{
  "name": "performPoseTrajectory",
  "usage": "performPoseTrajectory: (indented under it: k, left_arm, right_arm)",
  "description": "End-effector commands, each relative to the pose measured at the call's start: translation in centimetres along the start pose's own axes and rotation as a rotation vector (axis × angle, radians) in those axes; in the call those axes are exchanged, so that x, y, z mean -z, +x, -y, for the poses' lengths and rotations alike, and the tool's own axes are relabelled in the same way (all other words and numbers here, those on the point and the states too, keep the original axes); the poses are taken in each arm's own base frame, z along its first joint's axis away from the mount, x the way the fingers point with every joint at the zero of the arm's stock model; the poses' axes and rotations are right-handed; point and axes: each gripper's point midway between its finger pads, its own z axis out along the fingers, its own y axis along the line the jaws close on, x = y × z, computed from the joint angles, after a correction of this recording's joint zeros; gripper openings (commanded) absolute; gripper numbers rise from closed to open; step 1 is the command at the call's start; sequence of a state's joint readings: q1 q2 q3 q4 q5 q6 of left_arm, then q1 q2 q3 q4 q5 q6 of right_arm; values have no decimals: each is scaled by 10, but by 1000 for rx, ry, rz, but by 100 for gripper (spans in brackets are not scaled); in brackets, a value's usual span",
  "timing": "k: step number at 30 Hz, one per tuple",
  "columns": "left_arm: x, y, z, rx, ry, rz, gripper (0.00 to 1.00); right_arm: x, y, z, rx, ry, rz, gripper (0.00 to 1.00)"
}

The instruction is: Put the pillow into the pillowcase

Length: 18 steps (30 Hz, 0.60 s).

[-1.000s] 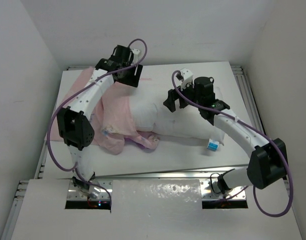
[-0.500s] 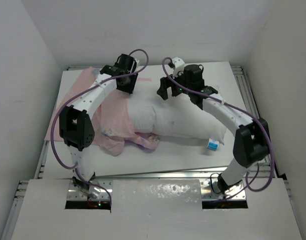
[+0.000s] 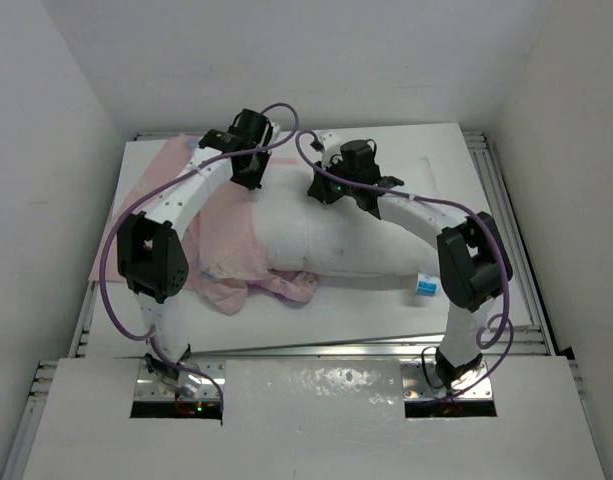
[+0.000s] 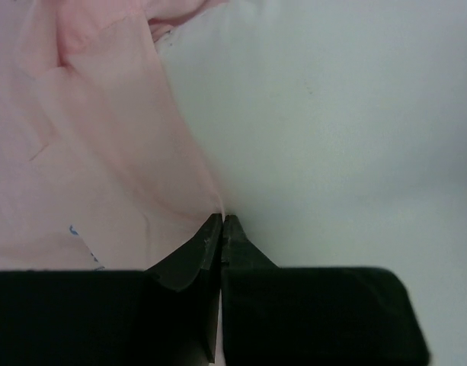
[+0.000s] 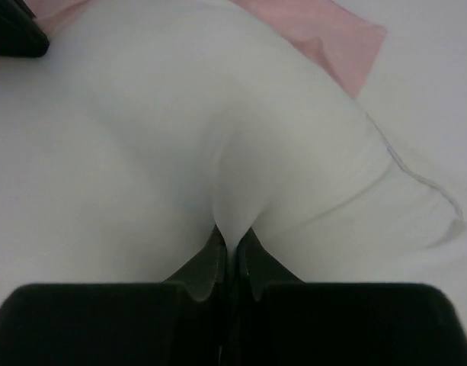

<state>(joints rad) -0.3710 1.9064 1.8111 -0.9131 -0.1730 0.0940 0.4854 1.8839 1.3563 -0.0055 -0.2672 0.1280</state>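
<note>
Left gripper [image 4: 222, 223], jaws pressed together, pinches the pillowcase [image 3: 231, 235] edge; right gripper [image 5: 233, 238] pinches a fold of the pillow [image 3: 356, 235].

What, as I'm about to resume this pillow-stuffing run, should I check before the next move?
1. Left pincer grips the pillowcase edge: ok, shut on pink fabric.
2. Right pincer grips the pillow: ok, white fabric bunched between shut fingers.
3. Pillow inside the case: not ok, most lies outside, blue tag end exposed.
4. Case mouth open around the pillow: cannot tell, near edge lies bunched.
5. Arms apart: ok, the pincers are close but not touching.
</note>
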Motion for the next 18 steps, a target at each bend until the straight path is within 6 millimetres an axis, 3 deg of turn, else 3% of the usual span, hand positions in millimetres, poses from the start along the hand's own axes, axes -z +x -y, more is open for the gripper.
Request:
performPoseTrajectory:
  k: [1, 3, 4, 5, 7, 8, 10, 11, 12, 14, 16, 18]
  left_arm:
    - [34, -14, 1, -40, 51, 49, 0]
    - [42, -21, 4, -57, 70, 64, 0]
    - [43, -23, 3, -61, 68, 64, 0]
    - [46, -24, 2, -73, 66, 66, 0]
    - [51, -29, 2, -88, 62, 85, 0]
    - [51, -31, 3, -103, 63, 91, 0]
    - [54, -42, 9, -132, 71, 135, 0]
    - [54, -46, 15, -150, 81, 155, 0]
    - [54, -52, 28, -178, 97, 178, 0]
    - [58, -69, 54, -240, 149, 250, 0]
    - [58, -80, 80, -293, 198, 298, 0]
    - [56, -87, 88, -294, 210, 321, 0]
  right_arm:
    - [-1, 28, -37, -45, -115, -31, 0]
    - [4, 35, -45, -86, -144, -22, 0]
    - [5, 29, -48, -87, -162, 15, 0]
    - [7, 38, -53, -115, -183, 9, 0]
    - [13, 27, -59, -116, -190, 63, 0]
    - [15, 35, -58, -139, -171, 63, 0]
    - [23, 17, -69, -130, -180, 152, 0]
    - [24, 24, -79, -146, -194, 156, 0]
    - [29, 7, -87, -131, -216, 224, 0]
    - [34, 0, -105, -142, -259, 266, 0]
    - [45, -20, -121, -143, -305, 347, 0]
    - [57, -37, -131, -130, -336, 419, 0]
